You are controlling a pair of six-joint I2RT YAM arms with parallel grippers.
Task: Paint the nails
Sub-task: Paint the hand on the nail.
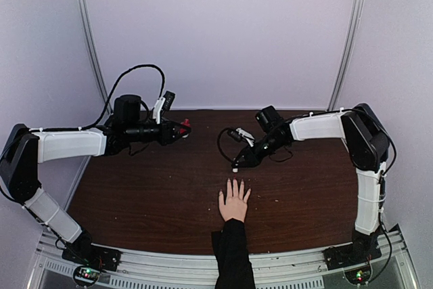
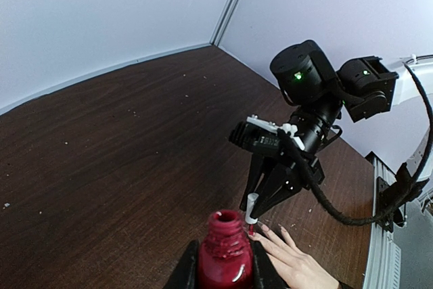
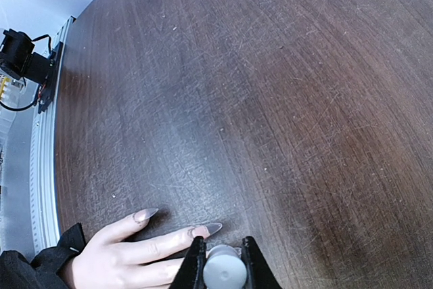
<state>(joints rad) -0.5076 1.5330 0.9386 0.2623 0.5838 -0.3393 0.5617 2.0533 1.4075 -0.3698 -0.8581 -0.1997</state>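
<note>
A pale hand (image 1: 234,202) with a black sleeve (image 1: 232,255) lies flat at the table's near middle, fingers pointing away. My right gripper (image 1: 238,162) is shut on a white brush cap (image 3: 224,272) just above the fingertips. In the left wrist view the red brush tip (image 2: 251,230) touches one fingertip of the hand (image 2: 291,262). Two long pointed nails (image 3: 211,229) next to the cap look bare. My left gripper (image 1: 177,128) is shut on an open red polish bottle (image 2: 225,255) and holds it above the table at the left.
The dark brown wooden table (image 1: 149,181) ends at a metal rail (image 1: 169,262) along the near edge. Pale walls close in the back and sides. A black cable (image 1: 223,141) loops by the right wrist.
</note>
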